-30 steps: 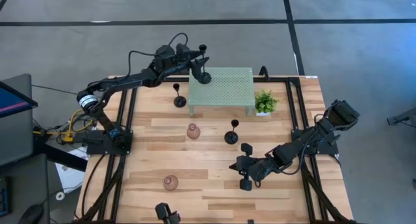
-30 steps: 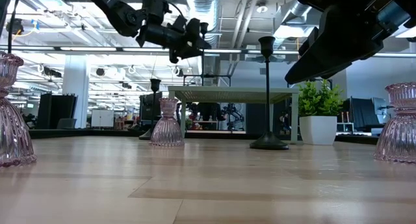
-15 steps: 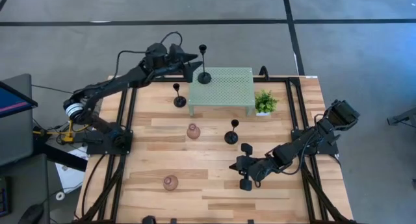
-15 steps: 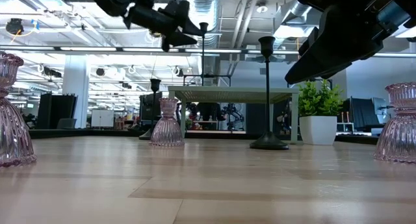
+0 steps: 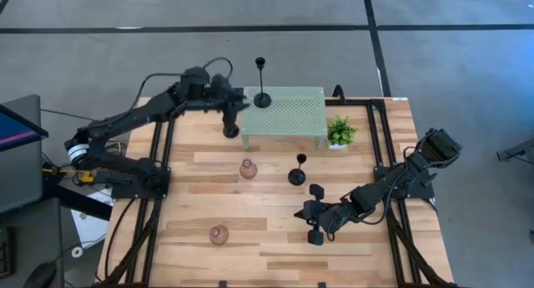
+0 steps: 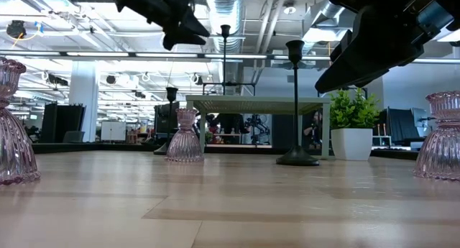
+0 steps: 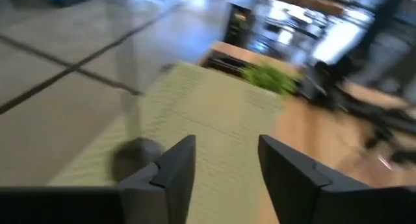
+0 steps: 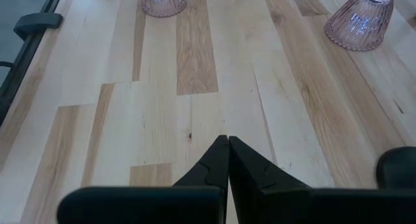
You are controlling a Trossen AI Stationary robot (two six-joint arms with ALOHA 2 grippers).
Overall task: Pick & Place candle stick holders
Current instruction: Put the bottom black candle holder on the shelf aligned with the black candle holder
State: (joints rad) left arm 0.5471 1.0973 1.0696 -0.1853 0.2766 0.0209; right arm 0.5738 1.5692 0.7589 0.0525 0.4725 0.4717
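Pale wooden planks make up the counter (image 5: 275, 229), with an open workshop showing behind it in the low view. Near its far edge stands a pale green mesh stand (image 5: 284, 113), and one black holder (image 5: 261, 86) sits upright on the stand's far left corner. The left tool (image 5: 235, 103) hovers just beside that corner, fingers (image 7: 174, 172) spread apart and holding nothing. Directly under it, another black holder (image 5: 229, 123) stands on the counter beside the stand, and a third black holder (image 5: 297, 169) stands in front of the stand.

Two pink holders (image 5: 248, 169) (image 5: 219, 234) rest on the left half of the counter; the low view shows a further pink one (image 6: 440, 136) at the right. A potted plant (image 5: 339, 131) sits just right of the stand.

The right tool (image 5: 315, 214) waits low over the near right of the counter, fingers pressed together and empty.

Risks as I judge them: the placed holder is tall, slim and close to the stand's edge, so a brush from the left tool's open fingers could tip it off. Descending toward the holder below, the same tool could catch the stand's rim or knock that stem over.
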